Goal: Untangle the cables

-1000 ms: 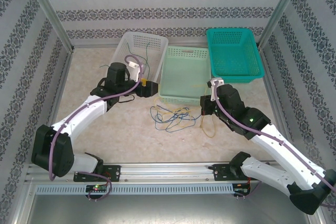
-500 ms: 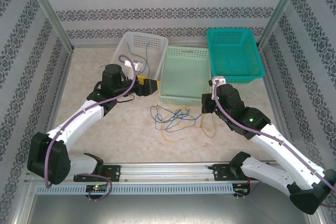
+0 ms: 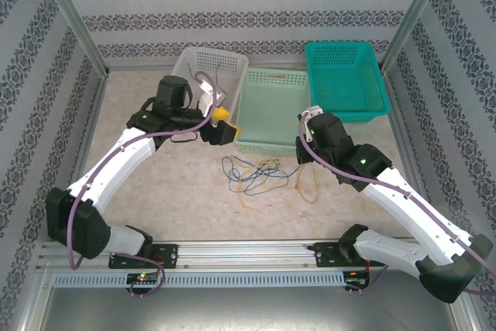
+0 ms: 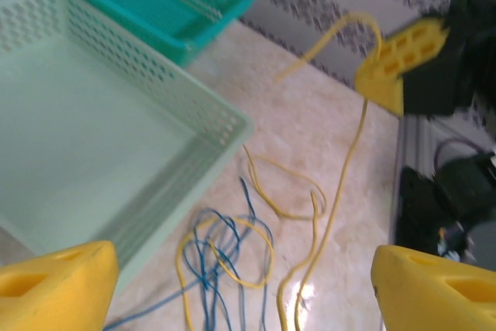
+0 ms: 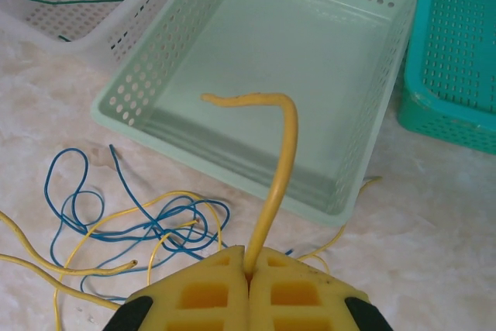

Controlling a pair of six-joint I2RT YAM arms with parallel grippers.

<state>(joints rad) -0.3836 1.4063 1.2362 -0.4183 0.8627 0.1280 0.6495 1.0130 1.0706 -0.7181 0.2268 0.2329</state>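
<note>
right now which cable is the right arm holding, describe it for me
Find the pale green plastic basket mid-table. At its near wall a thin yellow cable rises from the right arm's shut jaws. The tangled blue and yellow wires lie flat; this one stands up.

The top view looks down from above and behind on the whole table (image 3: 155, 191); the left wrist view looks low and rightward across it; the right wrist view looks down, close; all 3 share the pale green basket (image 5: 287, 60) and cables (image 5: 167, 222).
</note>
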